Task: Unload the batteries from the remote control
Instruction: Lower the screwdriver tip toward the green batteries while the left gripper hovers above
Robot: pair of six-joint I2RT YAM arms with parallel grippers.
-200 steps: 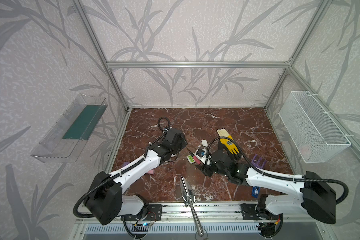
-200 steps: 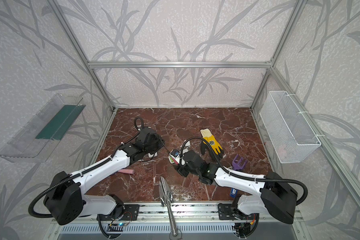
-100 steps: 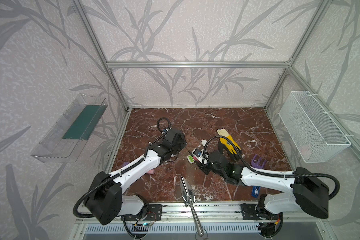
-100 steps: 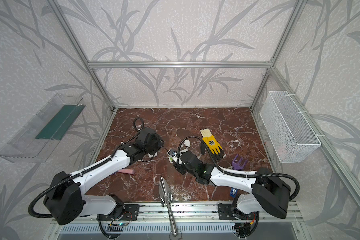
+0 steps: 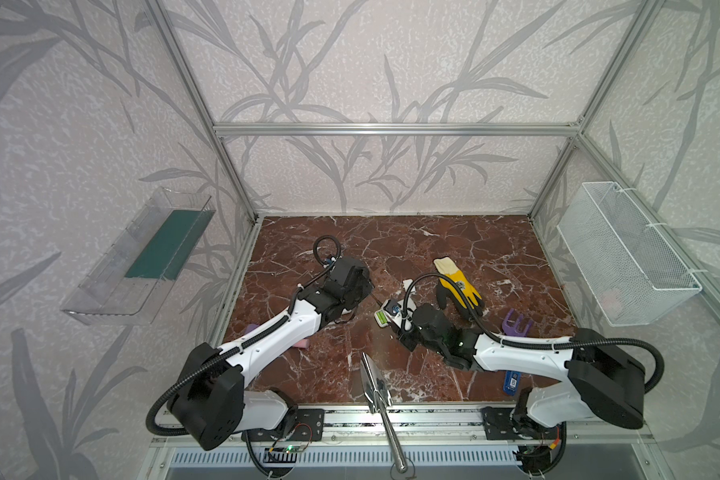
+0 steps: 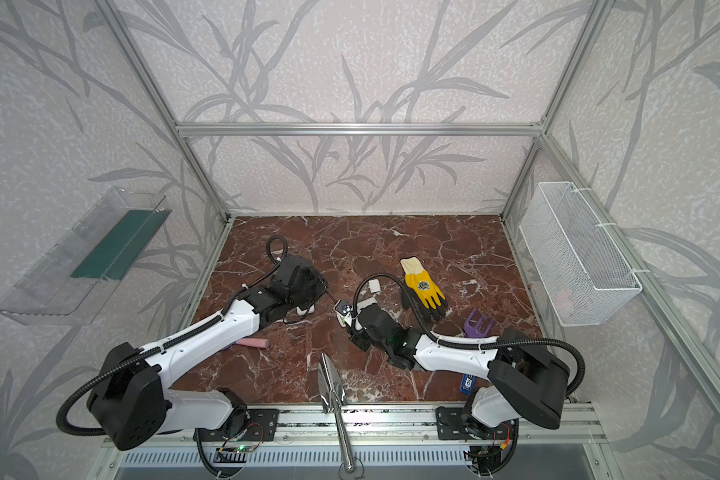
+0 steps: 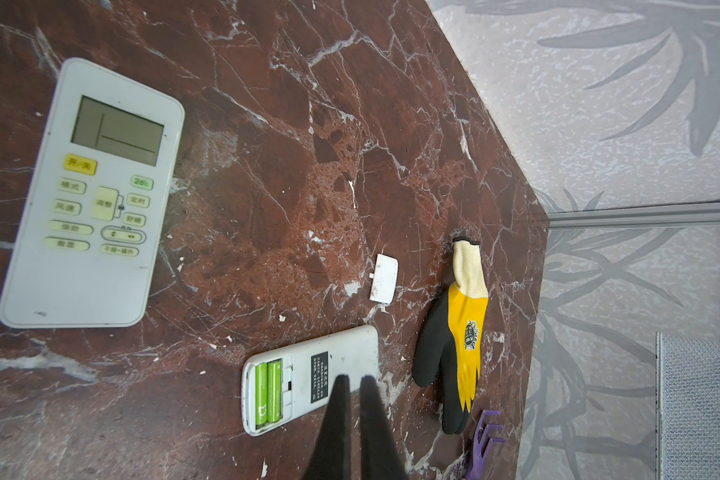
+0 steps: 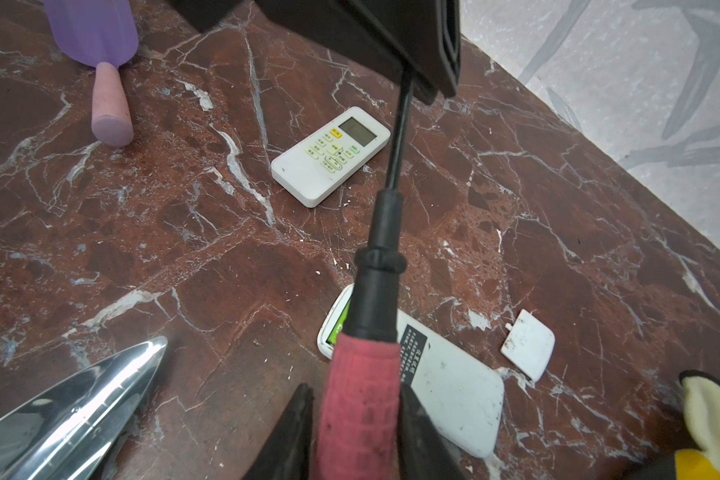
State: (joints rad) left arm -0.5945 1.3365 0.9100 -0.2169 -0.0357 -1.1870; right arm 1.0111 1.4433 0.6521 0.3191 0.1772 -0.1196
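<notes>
Bright, diffuse light, soft shadows on the worktop [image 5: 391,249]; glare on the steel trowel [image 8: 71,399]; bowed edges; screwdriver [image 8: 358,399] and left gripper [image 7: 354,380] blurred close-up.
</notes>
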